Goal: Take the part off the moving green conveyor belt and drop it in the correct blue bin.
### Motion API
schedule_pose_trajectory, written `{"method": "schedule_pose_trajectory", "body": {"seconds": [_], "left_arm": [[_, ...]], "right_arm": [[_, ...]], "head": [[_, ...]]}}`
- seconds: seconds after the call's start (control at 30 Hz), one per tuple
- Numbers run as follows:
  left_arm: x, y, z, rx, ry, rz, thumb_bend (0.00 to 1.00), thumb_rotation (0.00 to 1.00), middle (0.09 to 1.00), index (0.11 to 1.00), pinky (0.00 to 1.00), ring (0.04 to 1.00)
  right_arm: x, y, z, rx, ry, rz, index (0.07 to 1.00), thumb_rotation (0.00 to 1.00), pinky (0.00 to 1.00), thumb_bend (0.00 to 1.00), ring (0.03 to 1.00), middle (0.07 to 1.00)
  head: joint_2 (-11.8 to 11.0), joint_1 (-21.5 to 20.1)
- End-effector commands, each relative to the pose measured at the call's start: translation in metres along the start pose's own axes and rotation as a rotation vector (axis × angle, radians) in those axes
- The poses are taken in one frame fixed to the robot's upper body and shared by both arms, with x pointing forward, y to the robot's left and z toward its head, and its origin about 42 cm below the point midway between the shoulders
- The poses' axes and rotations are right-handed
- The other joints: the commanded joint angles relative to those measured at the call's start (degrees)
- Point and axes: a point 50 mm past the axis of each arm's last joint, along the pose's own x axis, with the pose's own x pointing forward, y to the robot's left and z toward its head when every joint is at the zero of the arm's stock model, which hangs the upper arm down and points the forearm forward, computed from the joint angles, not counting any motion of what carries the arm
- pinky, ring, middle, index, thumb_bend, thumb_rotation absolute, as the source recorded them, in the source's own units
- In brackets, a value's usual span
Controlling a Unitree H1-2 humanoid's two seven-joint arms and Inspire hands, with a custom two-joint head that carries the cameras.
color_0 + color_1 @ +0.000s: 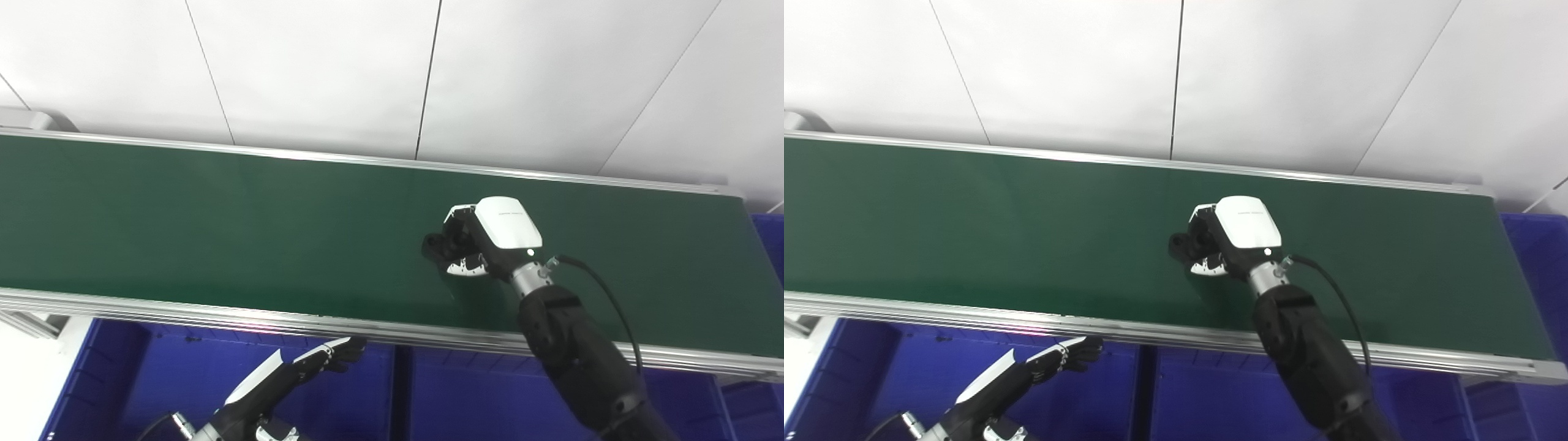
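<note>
The green conveyor belt (pixel 245 226) runs across the picture from left to right. My right hand (pixel 474 242) rests low over the belt right of its middle. Its black fingers (pixel 440 246) are curled tight toward the thumb around a small dark part, which they almost wholly hide. No other part shows on the belt. My left hand (pixel 318 358) hangs below the belt's near rail, over a blue bin (pixel 153 380). It is open, with its fingers stretched out and holding nothing.
An aluminium rail (pixel 184 312) edges the belt's near side. Blue bins sit side by side beneath it, split by a divider (pixel 401 392), and another blue bin (pixel 770 239) stands past the belt's right end. A white panelled wall (pixel 367 67) rises behind.
</note>
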Motion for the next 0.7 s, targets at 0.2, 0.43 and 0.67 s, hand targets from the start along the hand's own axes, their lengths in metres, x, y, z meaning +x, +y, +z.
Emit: {"method": "schedule_pose_trajectory", "body": {"seconds": [0.2,0.43,0.67], "left_arm": [[-0.004,0.006,0.008,0.013,-0.048,0.017,1.0,0.44,0.903,0.905,0.82,0.873],[-0.006,0.007,0.01,0.0,-0.057,0.022,1.0,0.43,0.902,0.906,0.83,0.875],[-0.006,0.006,0.014,-0.008,-0.071,0.035,1.0,0.43,0.897,0.904,0.82,0.873]], "right_arm": [[-0.031,-0.031,0.031,0.12,-0.082,-0.288,0.488,0.0,0.33,0.5,0.438,0.489],[-0.065,-0.038,0.039,0.135,-0.077,-0.388,0.492,0.0,0.29,0.49,0.411,0.509],[-0.105,-0.04,0.046,0.186,-0.06,-0.408,0.462,0.0,0.3,0.49,0.432,0.526]], "head": [[0.45,-0.9],[1.36,-1.02],[2.95,-0.7]]}}
